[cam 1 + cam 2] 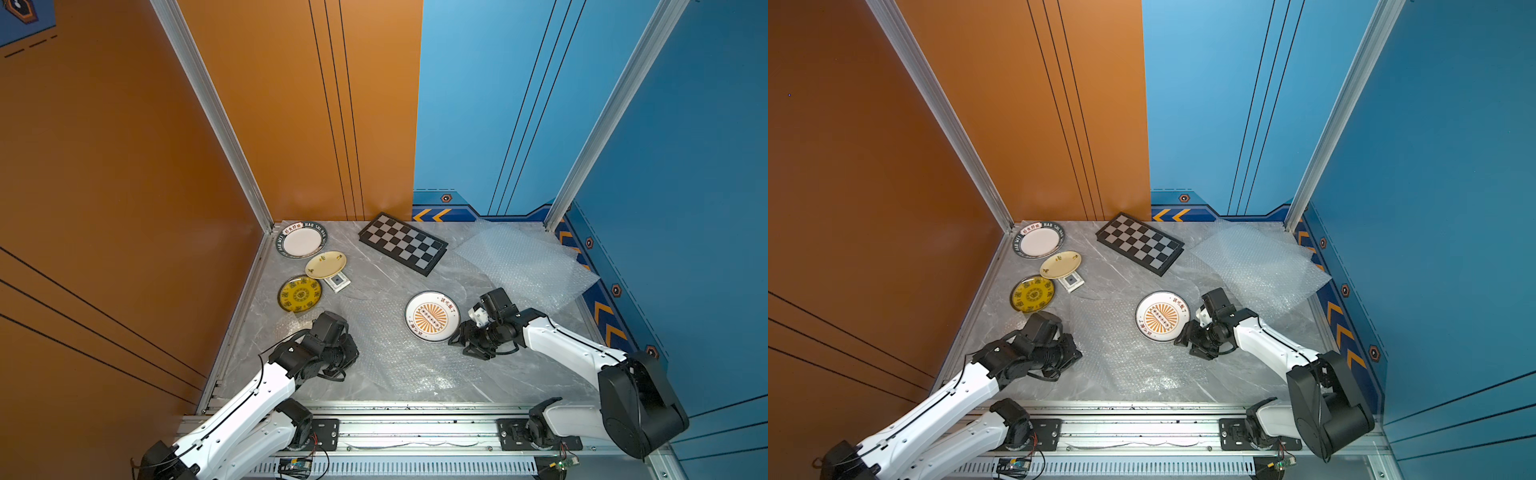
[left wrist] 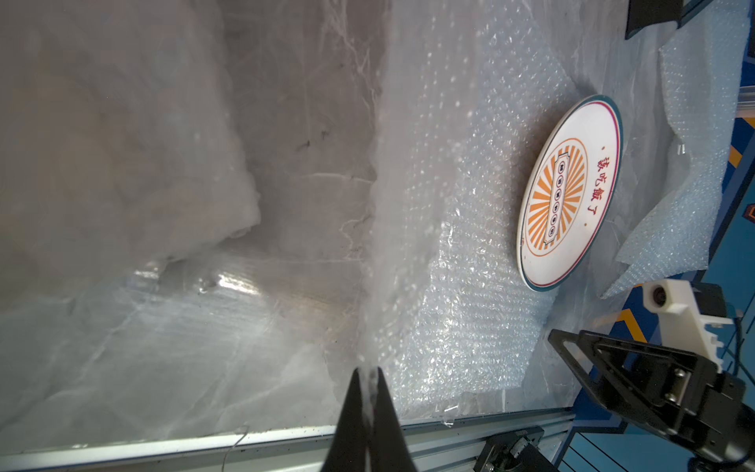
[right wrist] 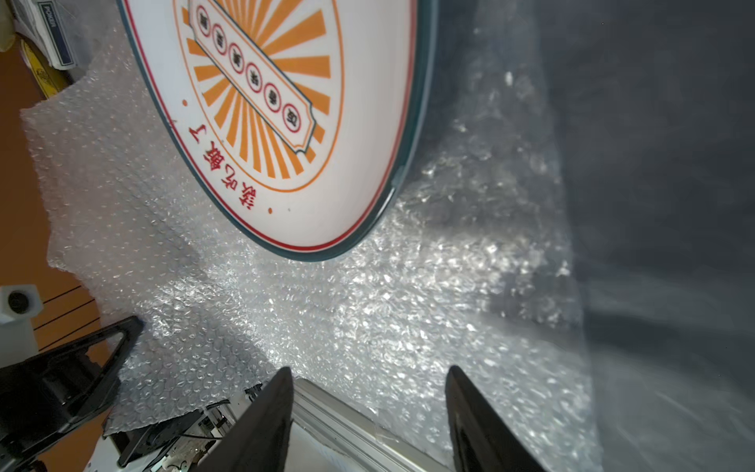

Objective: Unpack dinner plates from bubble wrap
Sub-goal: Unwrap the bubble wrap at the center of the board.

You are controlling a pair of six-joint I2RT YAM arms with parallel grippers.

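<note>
Partly veiled: left gripper (image 2: pixel 369 374) nipped tight on the bubble wrap sheet (image 1: pixel 395 357), right gripper (image 3: pixel 367 370) gaping empty beside the sunburst plate (image 1: pixel 432 316).

In both top views the left gripper's fingers are hidden under its own wrist. The left wrist view shows them, pinching a raised fold of film that blurs much of that picture. The sunburst plate lies flat on the same sheet, well apart from the left gripper and just beyond the right gripper's spread fingertips, which do not touch its rim. The right wrist view cuts off the plate's far half. A second bubble wrap sheet (image 1: pixel 523 266) lies rumpled in the far right corner. At far left, the pale yellow plate (image 1: pixel 326 264) covers part of a small white card (image 1: pixel 337 281).
</note>
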